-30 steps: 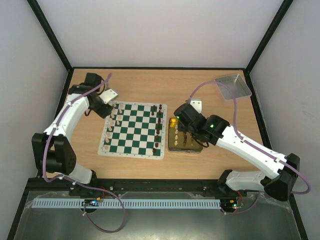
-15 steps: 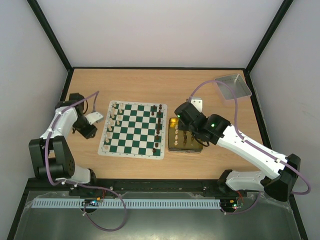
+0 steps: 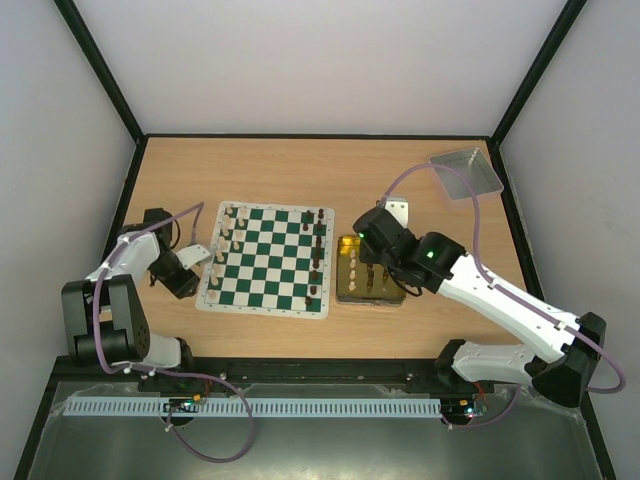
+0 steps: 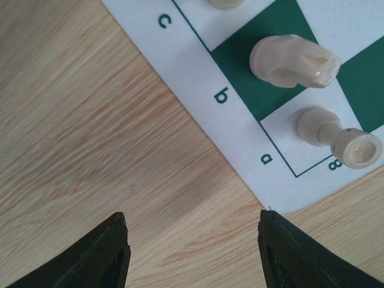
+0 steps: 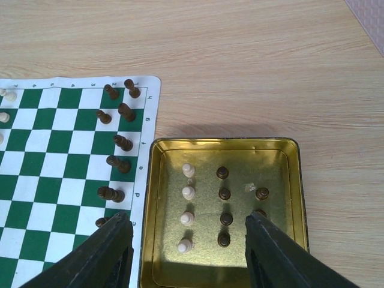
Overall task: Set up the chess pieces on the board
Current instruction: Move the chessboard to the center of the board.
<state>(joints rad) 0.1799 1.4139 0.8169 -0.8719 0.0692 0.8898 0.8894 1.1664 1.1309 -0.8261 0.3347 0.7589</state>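
The board (image 3: 270, 262) lies flat in the middle of the table. Cream chess pieces (image 3: 226, 240) line its left side and dark ones (image 3: 317, 250) its right side. My left gripper (image 3: 197, 258) hovers low over the bare wood just off the board's near-left corner (image 4: 198, 66); it is open and holds nothing. Two cream pieces (image 4: 291, 60) stand on the nearest squares. My right gripper (image 5: 187, 217) hangs open above the gold tray (image 5: 222, 141). In that tray stand a column of cream pawns (image 5: 188, 192) and several dark pawns (image 5: 224, 194).
A grey metal tray (image 3: 465, 172) sits at the far right corner of the table. The gold tray (image 3: 345, 297) lies right beside the board's right edge. Black frame rails and white walls enclose the table.
My left arm has drawn back from the board's far-left corner, toward me along its left edge. The right arm has shifted only slightly over the gold tray.
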